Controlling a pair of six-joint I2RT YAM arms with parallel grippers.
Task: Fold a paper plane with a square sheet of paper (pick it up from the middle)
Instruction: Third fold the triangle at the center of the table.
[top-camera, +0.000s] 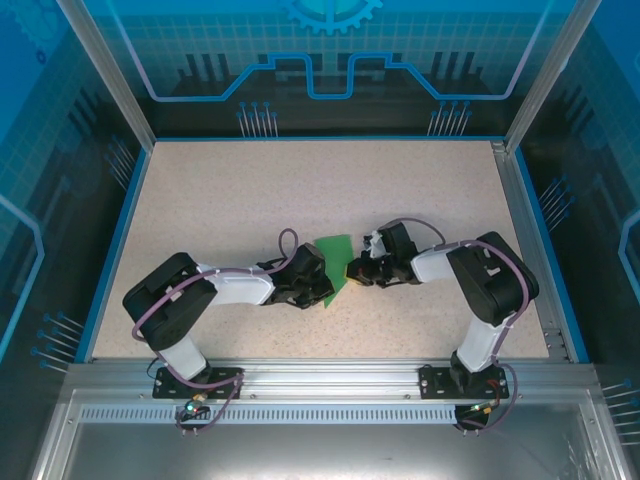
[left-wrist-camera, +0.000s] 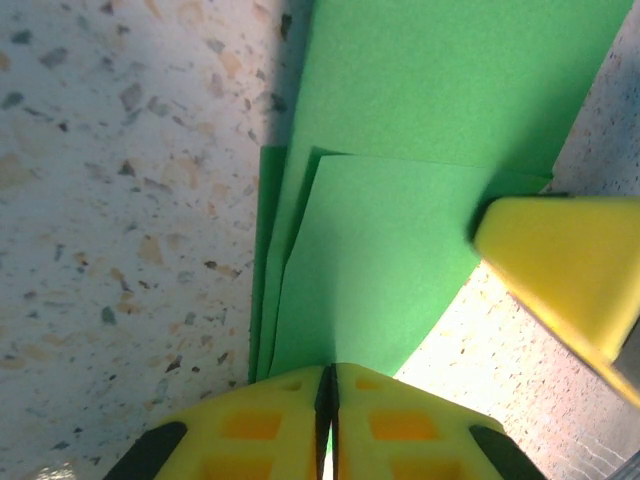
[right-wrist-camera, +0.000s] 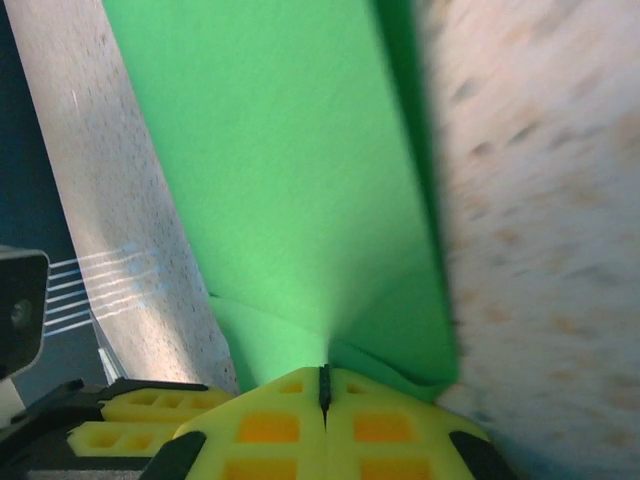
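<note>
Folded green paper (top-camera: 336, 255) mid-table (top-camera: 230, 200) | left gripper (left-wrist-camera: 328, 385) pinched shut on one edge | right gripper (right-wrist-camera: 323, 378) pinched shut on another edge

The left arm (top-camera: 215, 290) and right arm (top-camera: 470, 270) are black-and-white with purple cables (top-camera: 288, 232) and yellow pincer fingers (left-wrist-camera: 250, 425).

Speckled beige tabletop (top-camera: 250, 190) under me, blue circuit-patterned walls (top-camera: 330, 60) all round, metal rail (top-camera: 320, 372) nearest.

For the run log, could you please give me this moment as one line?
item: folded green paper | left gripper: shut on paper | right gripper: shut on paper | plane: unfinished
</note>
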